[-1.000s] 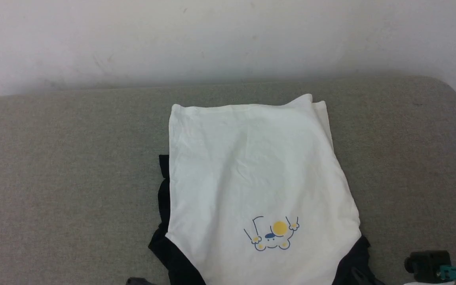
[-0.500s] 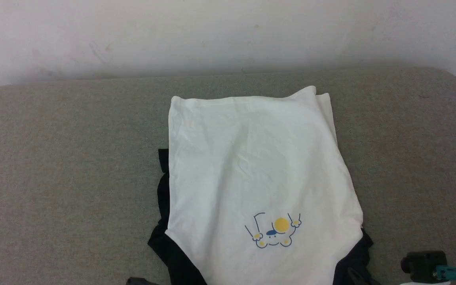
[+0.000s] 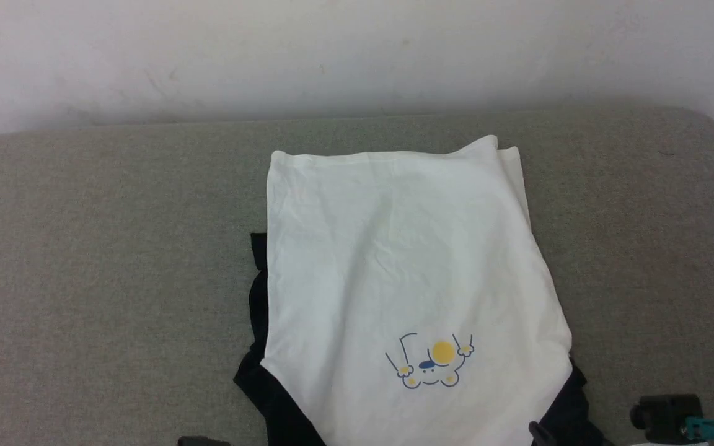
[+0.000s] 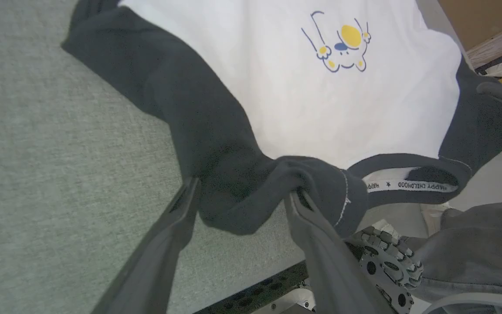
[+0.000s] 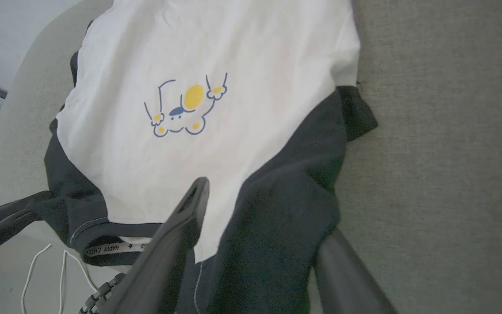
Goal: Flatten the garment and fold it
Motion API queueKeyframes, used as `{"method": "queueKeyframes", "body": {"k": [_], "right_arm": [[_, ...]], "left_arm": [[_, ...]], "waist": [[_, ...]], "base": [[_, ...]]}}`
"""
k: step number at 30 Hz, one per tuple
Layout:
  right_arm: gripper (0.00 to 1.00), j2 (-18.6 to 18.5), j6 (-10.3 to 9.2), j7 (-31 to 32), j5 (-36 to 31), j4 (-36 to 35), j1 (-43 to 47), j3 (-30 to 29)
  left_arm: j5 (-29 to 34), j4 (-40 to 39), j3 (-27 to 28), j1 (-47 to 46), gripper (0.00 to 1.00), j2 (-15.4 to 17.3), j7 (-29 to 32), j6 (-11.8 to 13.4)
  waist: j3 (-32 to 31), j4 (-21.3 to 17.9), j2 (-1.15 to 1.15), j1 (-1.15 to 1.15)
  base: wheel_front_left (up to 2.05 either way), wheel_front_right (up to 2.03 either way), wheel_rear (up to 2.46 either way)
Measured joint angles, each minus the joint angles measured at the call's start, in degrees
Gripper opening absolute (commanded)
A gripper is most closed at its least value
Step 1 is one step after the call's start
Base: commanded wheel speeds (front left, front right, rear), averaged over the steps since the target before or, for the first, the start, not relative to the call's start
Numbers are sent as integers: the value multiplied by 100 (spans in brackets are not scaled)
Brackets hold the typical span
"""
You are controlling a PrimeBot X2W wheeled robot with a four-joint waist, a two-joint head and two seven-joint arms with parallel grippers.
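On the grey cushion (image 3: 115, 248) the garment (image 3: 406, 260) lies as it did a second ago: white body flat, hem farthest away, collar at the near edge. The left gripper (image 4: 242, 189) and right gripper (image 5: 266, 207) each stand wide, with black shoulder cloth between the spread fingers.

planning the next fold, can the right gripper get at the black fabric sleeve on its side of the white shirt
Probably yes: the right gripper is open and straddles the black fabric sleeve, with nothing else lying between them.
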Motion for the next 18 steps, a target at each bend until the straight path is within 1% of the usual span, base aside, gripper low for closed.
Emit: {"method": "queueKeyframes", "body": {"k": [4, 7, 9, 11, 13, 15, 16, 18], "right_arm": [[100, 69, 0, -65, -5, -180, 21, -288], [100, 125, 0, -200, -148, -422, 20, -591], [100, 160, 0, -353, -326, -576, -12, -761], [100, 207, 0, -680, -539, -724, -93, -927], [100, 229, 0, -973, -737, -805, -197, -1011], [100, 264, 1, -1236, -865, -818, -254, -999], [100, 277, 1, -1348, -901, -818, -270, -994], [100, 290, 0, -1612, -1002, -821, -271, -987]], "left_arm": [[-124, -230, 397, 149, 100, 98, -413, 179], [-216, -533, 745, 187, 100, 215, -784, 245], [-211, -717, 959, 201, 100, 274, -1034, 269], [-111, -827, 1222, 222, 100, 265, -1257, 365], [132, -882, 1493, 224, 100, 180, -1379, 475], [416, -891, 1722, 234, 100, 13, -1426, 572], [570, -893, 1828, 253, 100, -88, -1425, 598], [956, -940, 2164, 303, 100, -400, -1427, 638]], "waist": [[-34, 1, 0, 0], [-68, 4, 0, 0], [-92, 1, 0, 0], [-120, -10, 0, 0], [-148, -25, 0, 0], [-177, -47, 0, 0], [-192, -59, 0, 0], [-227, -75, 0, 0]], "base": [[0, 0, 0], [0, 0, 0], [0, 0, 0], [0, 0, 0], [0, 0, 0], [0, 0, 0], [0, 0, 0], [0, 0, 0]]}}
